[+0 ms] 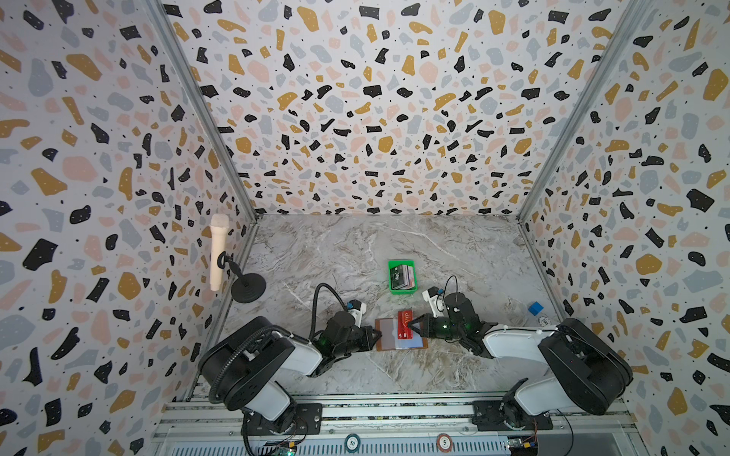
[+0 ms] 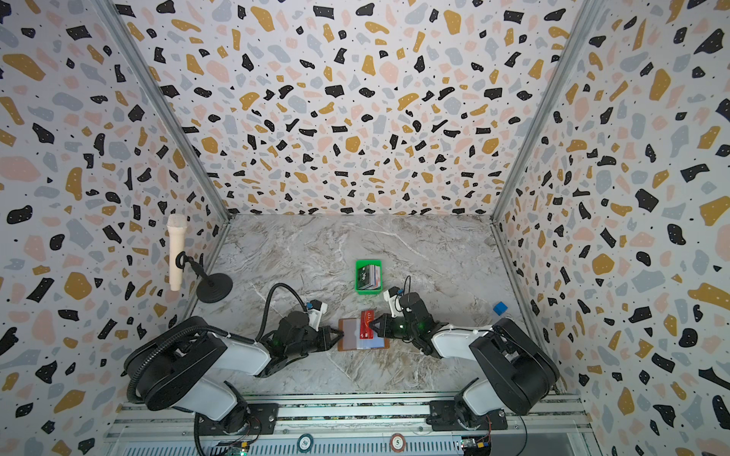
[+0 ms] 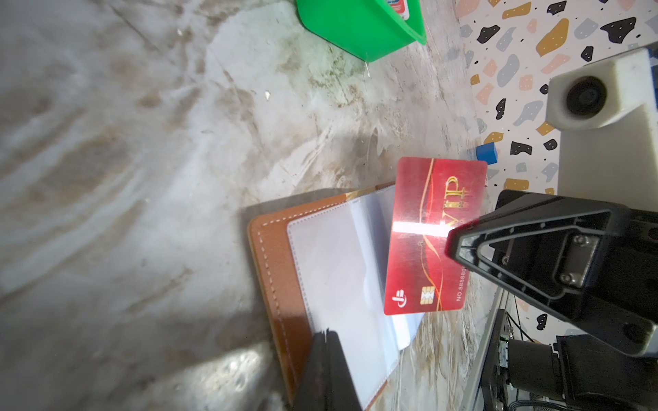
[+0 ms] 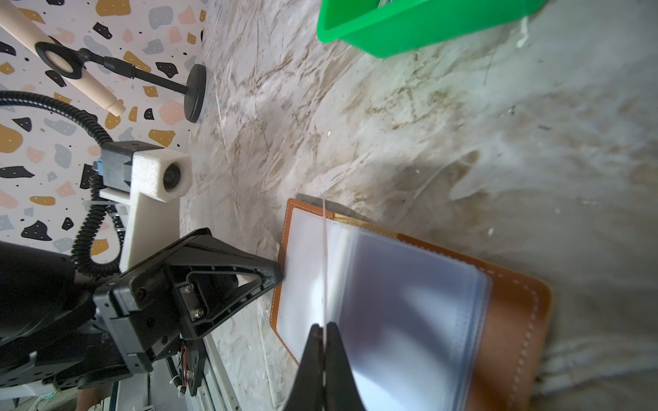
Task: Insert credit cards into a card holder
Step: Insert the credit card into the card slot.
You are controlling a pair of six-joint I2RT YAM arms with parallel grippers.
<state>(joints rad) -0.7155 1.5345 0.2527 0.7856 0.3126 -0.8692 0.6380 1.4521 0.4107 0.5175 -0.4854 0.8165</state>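
Observation:
The tan-brown card holder (image 1: pixel 385 345) lies open on the marble table, with its clear sleeves (image 3: pixel 338 256) facing up. My right gripper (image 1: pixel 411 324) is shut on the edge of a red VIP credit card (image 3: pixel 434 227). It holds the card just above the right-hand sleeves, and in the right wrist view the card (image 4: pixel 324 263) shows edge-on. My left gripper (image 3: pixel 325 333) is shut, and its tip rests on the holder's left page near the leather edge (image 4: pixel 285 249). More credit cards (image 1: pixel 403 276) stand in the green tray (image 1: pixel 401 291) beyond the holder.
A microphone (image 1: pixel 218 252) on a black stand (image 1: pixel 248 288) is at the left wall. A blue cube (image 1: pixel 535 308) and a white chip (image 1: pixel 544 322) lie by the right wall. The arm bases sit on a metal rail (image 1: pixel 395 418) along the front edge.

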